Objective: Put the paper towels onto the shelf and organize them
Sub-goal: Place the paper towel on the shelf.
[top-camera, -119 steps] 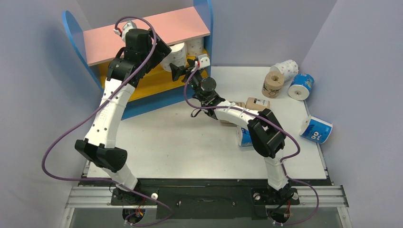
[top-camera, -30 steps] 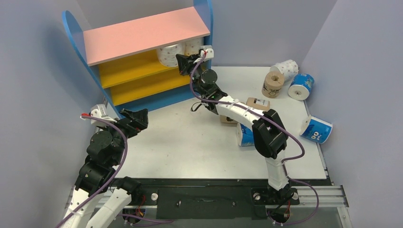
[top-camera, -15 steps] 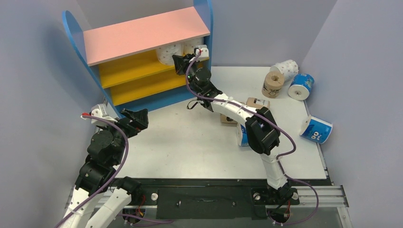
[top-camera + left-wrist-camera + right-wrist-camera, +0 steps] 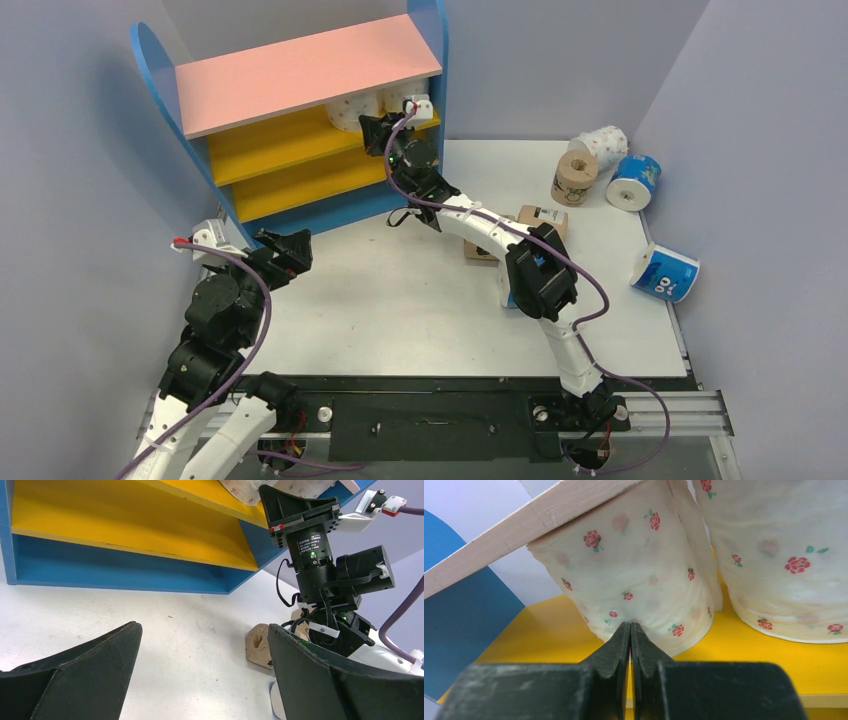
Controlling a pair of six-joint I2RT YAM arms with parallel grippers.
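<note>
The shelf (image 4: 165, 85) is coloured blue on its side panels and base, pink on its top board (image 4: 300, 75) and yellow on its 2 middle boards (image 4: 290, 150). The 2 rose-print rolls (image 4: 634, 575) (image 4: 784, 555) on the upper yellow board are patterned cream-white with small red roses and green leaves. On the white table (image 4: 400, 300), 1 white dotted roll (image 4: 605, 143), 3 tan rolls (image 4: 574, 176) (image 4: 541, 216) and 3 blue-and-white rolls (image 4: 634, 181) (image 4: 665, 272) are seen. The left arm (image 4: 215, 330) and right arm (image 4: 480, 225) are finished in white and black, with purple cables (image 4: 262, 300).
</note>
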